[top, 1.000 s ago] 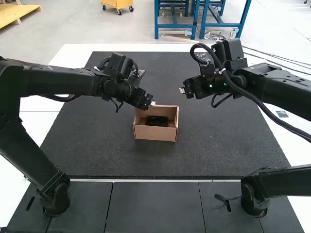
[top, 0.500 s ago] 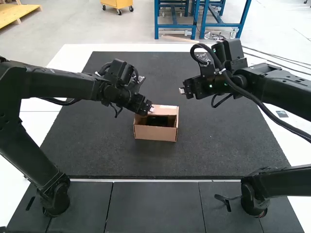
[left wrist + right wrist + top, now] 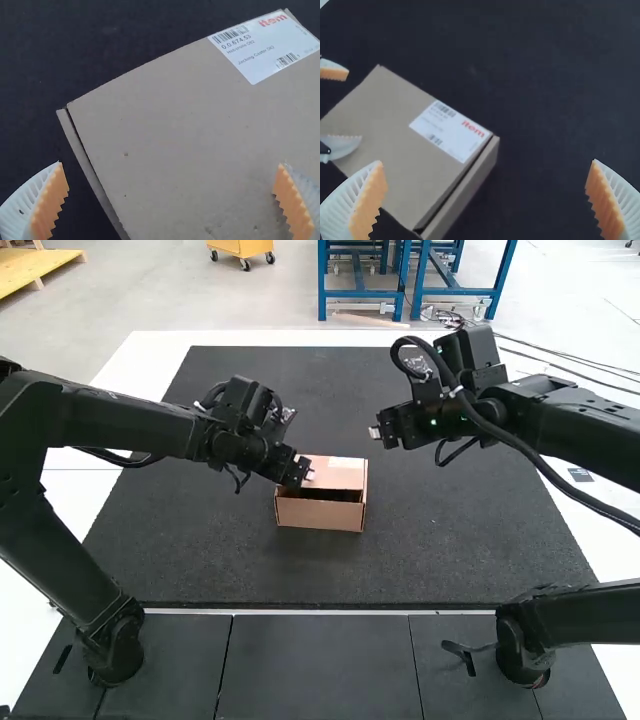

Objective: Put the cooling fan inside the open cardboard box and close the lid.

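A white label (image 3: 265, 47) sits on the cardboard box (image 3: 190, 150) lid — barcodes, a red word, small black print.
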